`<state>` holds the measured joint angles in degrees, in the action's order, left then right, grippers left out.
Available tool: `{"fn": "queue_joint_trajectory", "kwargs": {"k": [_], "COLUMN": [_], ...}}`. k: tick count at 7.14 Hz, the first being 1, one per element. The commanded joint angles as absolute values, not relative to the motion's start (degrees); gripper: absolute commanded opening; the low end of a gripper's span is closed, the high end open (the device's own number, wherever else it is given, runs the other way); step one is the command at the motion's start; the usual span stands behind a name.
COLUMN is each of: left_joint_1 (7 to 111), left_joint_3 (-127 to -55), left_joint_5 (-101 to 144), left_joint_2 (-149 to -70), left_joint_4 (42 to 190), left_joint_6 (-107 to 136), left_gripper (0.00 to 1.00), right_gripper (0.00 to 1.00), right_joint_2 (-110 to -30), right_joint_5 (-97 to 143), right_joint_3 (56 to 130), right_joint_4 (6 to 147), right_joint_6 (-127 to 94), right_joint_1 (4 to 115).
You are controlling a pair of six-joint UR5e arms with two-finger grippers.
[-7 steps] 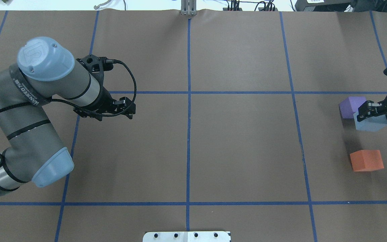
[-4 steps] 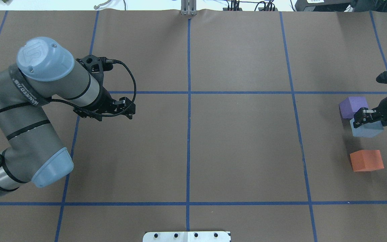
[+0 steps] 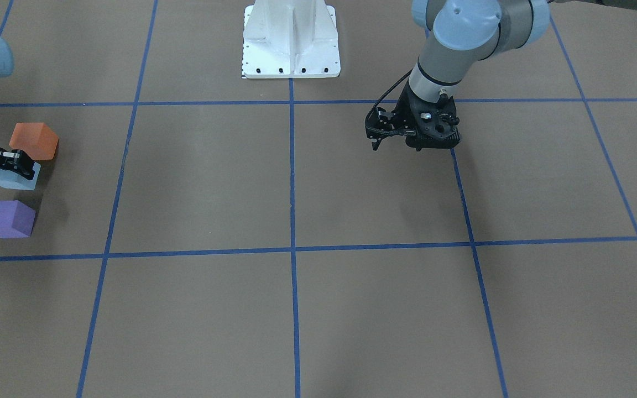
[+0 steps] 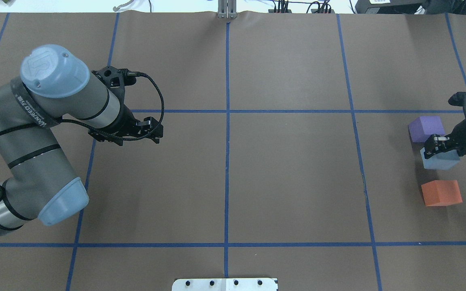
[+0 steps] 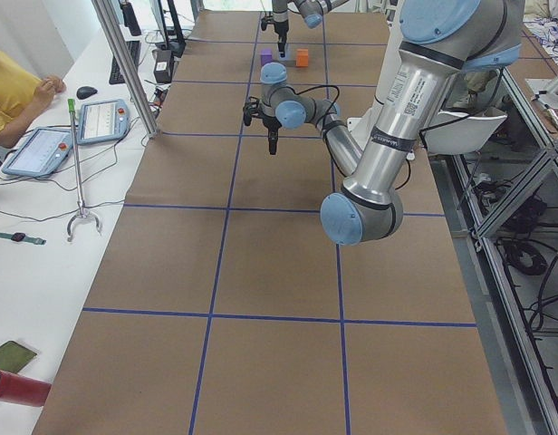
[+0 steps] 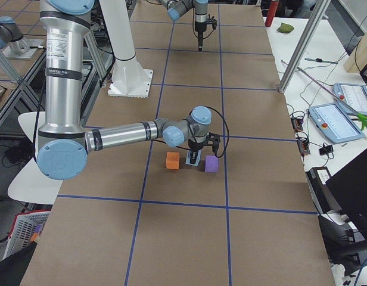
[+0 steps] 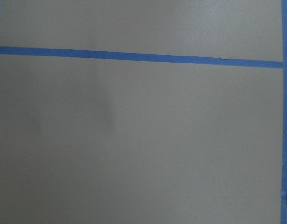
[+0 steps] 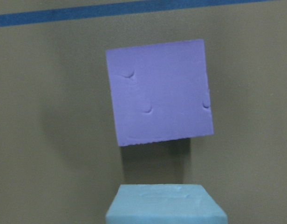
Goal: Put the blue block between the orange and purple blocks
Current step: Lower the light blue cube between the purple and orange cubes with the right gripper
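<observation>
Three blocks lined up, blue one gripped

Nearest the robot is the orange block (image 4: 441,193). Next comes the blue block (image 4: 442,161), between the others and clamped by the right gripper (image 4: 438,144). Farthest is the purple block (image 4: 425,128). Lowering the blue block and letting go seem all that remains. The left gripper (image 4: 154,130) hangs open and empty, well apart.

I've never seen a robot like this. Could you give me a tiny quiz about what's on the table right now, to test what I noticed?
1. True or false: the blue block is between the orange block and the purple block.
2. Which pincer grips the blue block? A) left B) right C) neither
3. Fill in: the left wrist view shows only brown table paper crossed by ____ tape lines.

Key: 1 true. 2 B, the right pincer. 3 blue.
</observation>
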<state>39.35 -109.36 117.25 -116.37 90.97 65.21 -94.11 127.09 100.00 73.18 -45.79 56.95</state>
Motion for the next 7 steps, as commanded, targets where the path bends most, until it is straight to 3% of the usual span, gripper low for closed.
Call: {"fn": "queue_joint_trajectory", "kwargs": {"k": [1, 7], "left_joint_1": [39.4, 39.4], "left_joint_3": [-109.4, -109.9], "left_joint_5": [117.2, 117.2], "left_joint_2": [-116.4, -116.4], "left_joint_4": [91.0, 90.9], "left_joint_6": [65.2, 65.3], "left_gripper": [1.0, 1.0], "right_gripper": [0.0, 0.0], "right_joint_2": [-93.6, -93.8], "right_joint_5": [127.1, 125.2], "right_joint_3": [98.4, 97.8], "right_joint_4": [73.1, 73.0], "right_joint_6": [-45.7, -42.7], "right_joint_1": [56.5, 54.4]}}
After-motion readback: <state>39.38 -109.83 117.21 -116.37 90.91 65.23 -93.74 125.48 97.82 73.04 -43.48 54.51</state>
